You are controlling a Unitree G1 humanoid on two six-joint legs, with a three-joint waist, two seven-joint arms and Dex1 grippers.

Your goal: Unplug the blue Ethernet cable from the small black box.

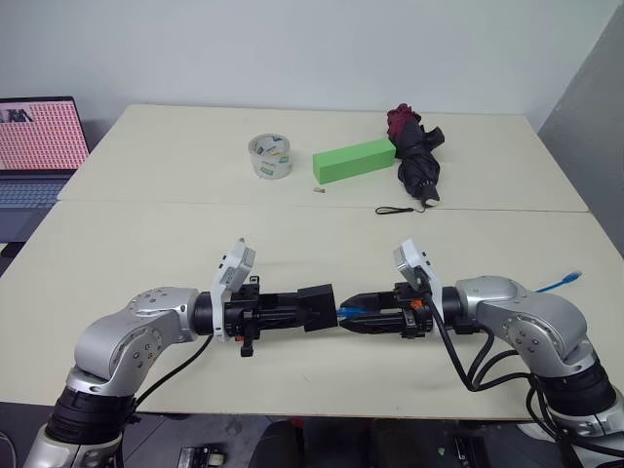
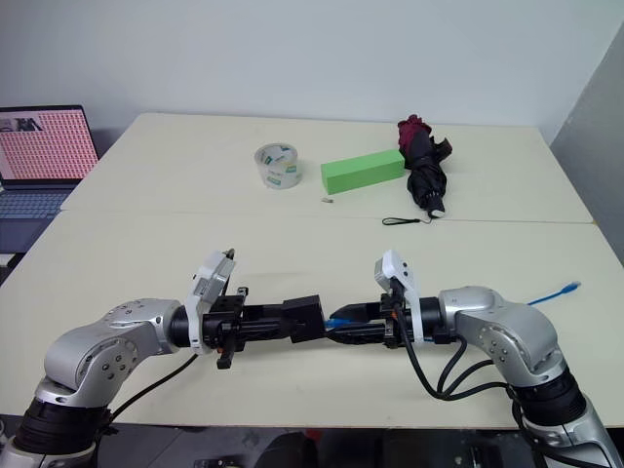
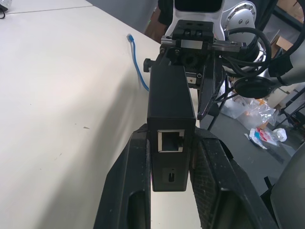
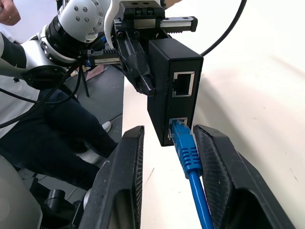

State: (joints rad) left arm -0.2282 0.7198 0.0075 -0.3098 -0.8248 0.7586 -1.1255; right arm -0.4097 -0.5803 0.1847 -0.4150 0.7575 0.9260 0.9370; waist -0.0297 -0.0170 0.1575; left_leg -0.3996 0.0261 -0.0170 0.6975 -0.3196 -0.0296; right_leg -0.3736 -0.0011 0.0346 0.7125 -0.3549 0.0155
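My left gripper (image 1: 297, 310) is shut on the small black box (image 1: 318, 306) and holds it level above the near table, its free end toward my right gripper (image 1: 353, 314). The box (image 4: 167, 86) has two ports on that end face. The blue Ethernet cable (image 4: 188, 160) sits with its plug in the lower port. My right gripper's fingers (image 4: 128, 157) stand open on either side of the plug, with a gap on one side. The cable's other end (image 1: 568, 281) lies on the table at the right edge. The box's near face (image 3: 170, 143) shows an empty port.
On the far table are a roll of clear tape (image 1: 270, 156), a green block (image 1: 354, 160), and a black folded umbrella (image 1: 419, 161) with its strap (image 1: 400, 209). A laptop (image 1: 34, 146) stands at the far left. A person's hand (image 4: 7, 12) shows beyond the table.
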